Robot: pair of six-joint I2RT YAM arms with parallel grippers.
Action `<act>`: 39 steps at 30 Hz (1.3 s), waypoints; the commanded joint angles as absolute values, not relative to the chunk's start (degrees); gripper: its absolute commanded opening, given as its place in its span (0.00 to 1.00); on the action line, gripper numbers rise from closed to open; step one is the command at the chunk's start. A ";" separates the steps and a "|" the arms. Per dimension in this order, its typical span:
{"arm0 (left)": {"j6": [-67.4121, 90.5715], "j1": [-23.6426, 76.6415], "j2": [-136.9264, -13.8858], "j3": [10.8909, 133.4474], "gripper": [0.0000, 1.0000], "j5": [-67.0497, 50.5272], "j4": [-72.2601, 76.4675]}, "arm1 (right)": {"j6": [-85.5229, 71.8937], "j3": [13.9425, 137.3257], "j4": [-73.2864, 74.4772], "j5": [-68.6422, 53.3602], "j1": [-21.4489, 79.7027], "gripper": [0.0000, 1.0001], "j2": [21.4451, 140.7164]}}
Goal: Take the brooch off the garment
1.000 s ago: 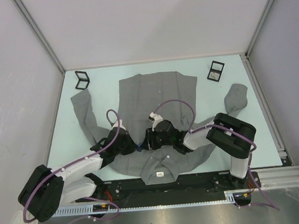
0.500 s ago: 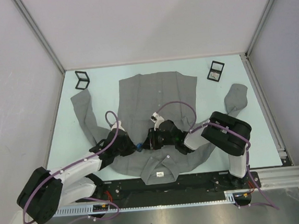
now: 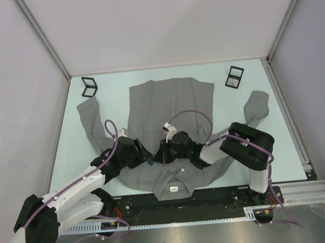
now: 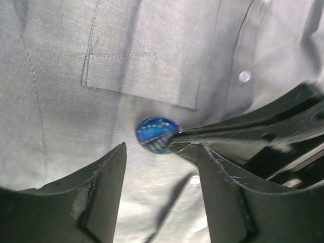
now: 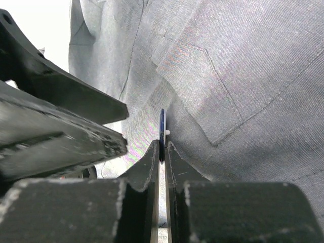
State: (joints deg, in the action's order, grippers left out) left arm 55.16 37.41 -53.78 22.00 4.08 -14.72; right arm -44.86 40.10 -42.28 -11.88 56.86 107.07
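Top view, upper left of the table [image 3: 67,135]: a small black frame [image 3: 89,86], well apart from the work. Below it a grey shirt [image 3: 172,98] lies flat, collar toward the bottom edge and sleeves out to either side, so the chest faces up and both arms can reach it.

Lower left: the left arm comes in low across the shirt. In the left wrist view the left gripper [image 4: 160,172] has its fingers apart and hangs just short of the brooch [image 4: 157,135], touching nothing. My guess is that it is placed to press the cloth down while the other arm pulls.

Centre: the brooch, a small blue disc, sits just below the lower edge of the chest pocket [image 4: 147,76]. A white button [image 4: 245,76] shows at upper right of that view.

Right of centre: the right gripper [image 5: 162,147] is pinched together on the brooch's rim, holding the disc on edge. The edge hold suits a thin disc and keeps the fingers off the cloth. A small white stub shows at the back of the disc. I cannot tell whether the pin is through the fabric or already out, since the cloth lies close behind it.

Upper right of the top view: a second black frame [image 3: 235,76], also clear of the arms.
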 commanded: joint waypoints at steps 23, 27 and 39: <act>73.30 36.39 -72.60 34.37 0.56 2.37 -23.03 | -36.22 40.17 -38.15 -3.69 61.17 0.00 101.60; 72.86 36.39 -72.77 34.19 0.52 2.02 -22.76 | -34.28 41.48 -35.08 -0.89 62.84 0.01 101.34; 67.94 36.39 -73.04 33.49 0.23 1.67 -20.57 | -33.49 42.72 -31.64 -0.44 63.54 0.32 98.79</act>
State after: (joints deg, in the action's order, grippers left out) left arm 70.85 36.45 -72.66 33.01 2.39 -21.15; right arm -34.83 41.39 -33.28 -1.30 63.42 101.93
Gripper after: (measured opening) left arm 0.260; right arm 0.300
